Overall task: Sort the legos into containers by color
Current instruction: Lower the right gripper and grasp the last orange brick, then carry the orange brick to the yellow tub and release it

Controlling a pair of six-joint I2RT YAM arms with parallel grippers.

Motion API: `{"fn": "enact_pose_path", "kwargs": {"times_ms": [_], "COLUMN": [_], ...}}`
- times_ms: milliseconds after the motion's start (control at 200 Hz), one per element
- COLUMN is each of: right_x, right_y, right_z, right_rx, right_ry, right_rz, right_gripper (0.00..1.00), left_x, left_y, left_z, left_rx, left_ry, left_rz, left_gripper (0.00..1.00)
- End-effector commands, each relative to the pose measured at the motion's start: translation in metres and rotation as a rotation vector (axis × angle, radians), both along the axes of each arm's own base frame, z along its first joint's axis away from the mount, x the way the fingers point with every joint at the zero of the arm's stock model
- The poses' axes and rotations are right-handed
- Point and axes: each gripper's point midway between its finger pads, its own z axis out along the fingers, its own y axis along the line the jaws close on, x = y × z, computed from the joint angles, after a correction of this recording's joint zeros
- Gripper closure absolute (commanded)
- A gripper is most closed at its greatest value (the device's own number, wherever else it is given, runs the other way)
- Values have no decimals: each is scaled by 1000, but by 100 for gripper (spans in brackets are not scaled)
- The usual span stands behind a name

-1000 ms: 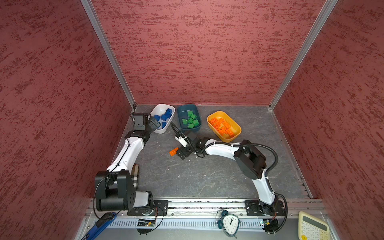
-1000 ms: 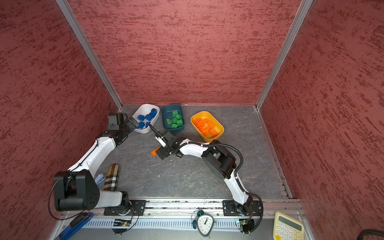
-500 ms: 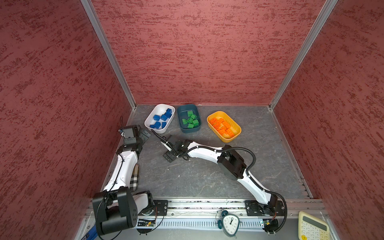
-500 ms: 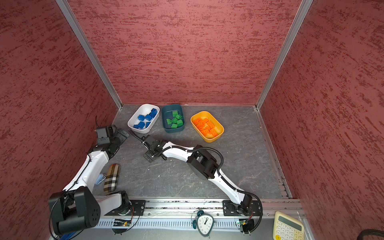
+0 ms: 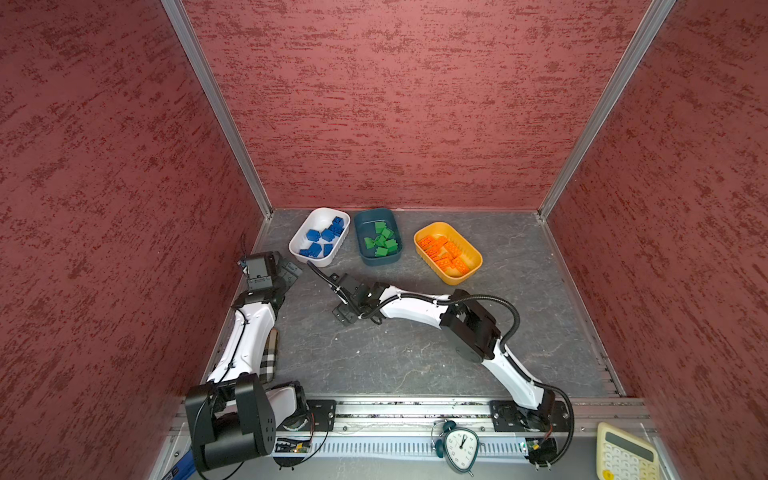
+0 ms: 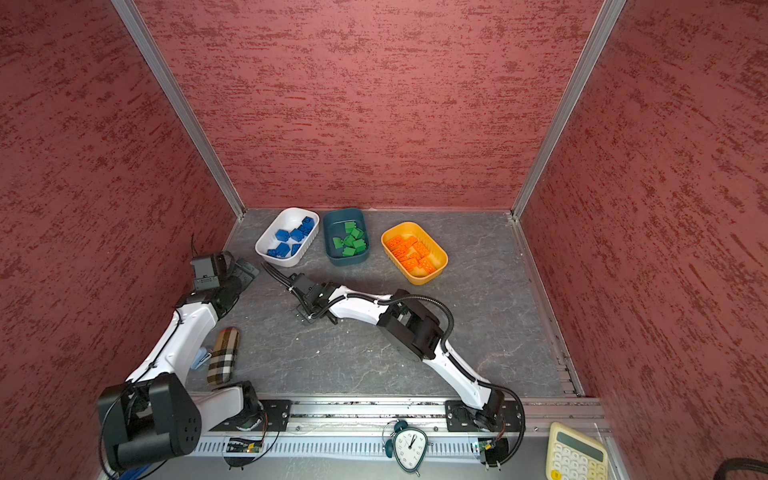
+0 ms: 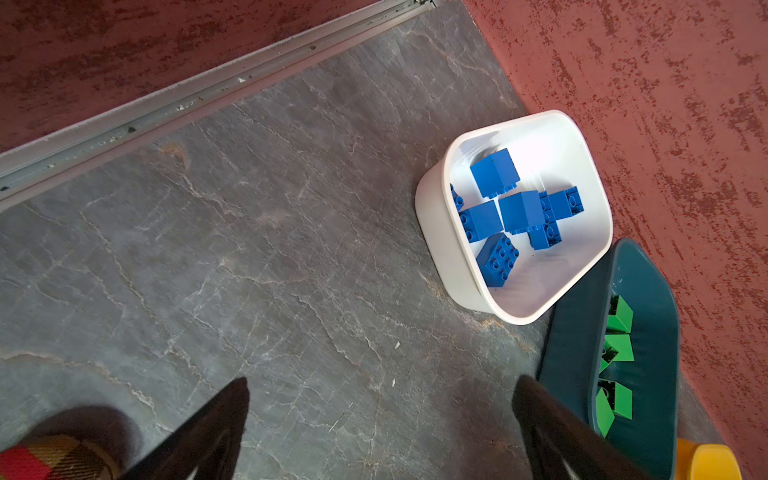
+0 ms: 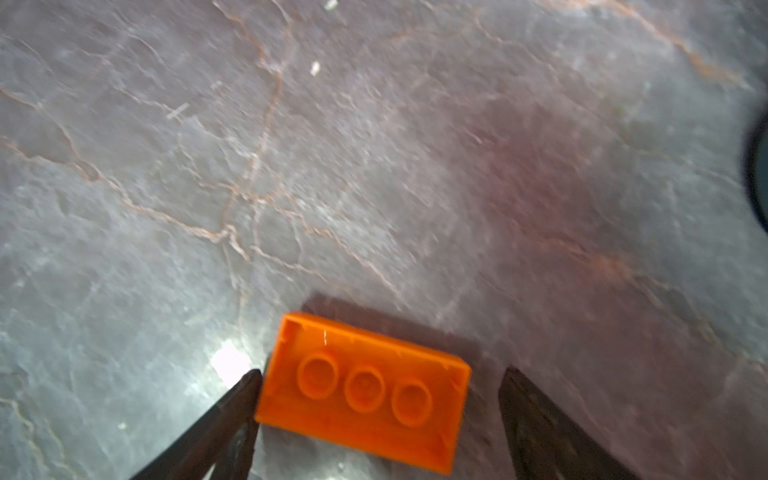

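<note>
Loose brick: one orange brick (image 8: 361, 395) lies on the table (image 5: 415, 357) with its hollow underside up, three round tubes showing.
Brick in top views: hidden under the right arm's wrist.
Room around brick: bare table on every side that the right wrist view shows, and the tubs are well apart from it.
Right gripper (image 8: 382, 374): jaws apart and straddling the brick. One finger (image 8: 232, 415) is at the brick's short edge and may touch it. The other (image 8: 540, 424) stands off with a clear gap, so nothing is clamped.
Left gripper (image 7: 381, 382): spread wide and empty, over bare table near the white tub (image 7: 440, 232).
White tub contents: blue bricks (image 7: 519, 212).
Teal tub (image 5: 378, 261): just beside the white one, holding green bricks (image 5: 381, 243).
Yellow tub (image 5: 451, 279): set a little apart from the teal one, holding orange bricks (image 5: 442, 253).
Tub row: along the back wall.
Near edge: a plaid case (image 6: 224, 355) beside the left arm; an alarm clock (image 5: 460, 446) and a calculator (image 5: 623, 453) lie past the rail.
Writing: the clock dial bears numerals; the calculator keys are too small to read.
</note>
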Motion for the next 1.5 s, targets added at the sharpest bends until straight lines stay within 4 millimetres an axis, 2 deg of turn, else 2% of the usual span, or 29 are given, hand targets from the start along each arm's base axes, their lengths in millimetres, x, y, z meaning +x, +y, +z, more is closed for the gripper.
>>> {"fn": "enact_pose_path", "kwargs": {"times_ms": [0, 245, 471, 611, 746, 927, 1057, 1172, 1282, 1383, 1493], "right_x": [5, -1, -1, 1, 2, 17, 38, 65, 95, 124, 151], "right_y": [-22, -16, -15, -21, -37, -92, -147, -202, -256, -294, -319], "right_z": [-6, -16, -15, 3, 38, 83, 115, 135, 136, 122, 108], "right_rx": [-38, -13, 12, 78, 175, 282, 324, 344, 345, 329, 303], "right_ry": [10, 67, 77, 66, 6, -80, -165, -219, -222, -154, -105], "right_rz": [-40, 12, 34, 37, 42, -75, -187, -297, -406, -477, -520], "right_gripper": [15, 24, 33, 38, 41, 43, 44, 44, 44, 43, 42], "left_x": [4, 15, 25, 30, 37, 50, 57, 61, 62, 60, 56], "left_y": [-5, -18, -33, -47, -64, -106, -138, -149, -147, -142, -135], "left_z": [-3, -4, -6, -9, -13, -7, 3, 9, 12, 14, 14], "left_rx": [-7, 22, 50, 73, 81, 113, 148, 162, 167, 177, 186], "left_ry": [4, 29, 57, 75, 83, 44, -5, -37, -47, -45, -33], "left_rz": [-19, -53, -92, -126, -177, -321, -436, -470, -461, -447, -427], "left_gripper": [1, 1, 1, 1, 1, 1, 1, 1, 1, 1, 1]}}
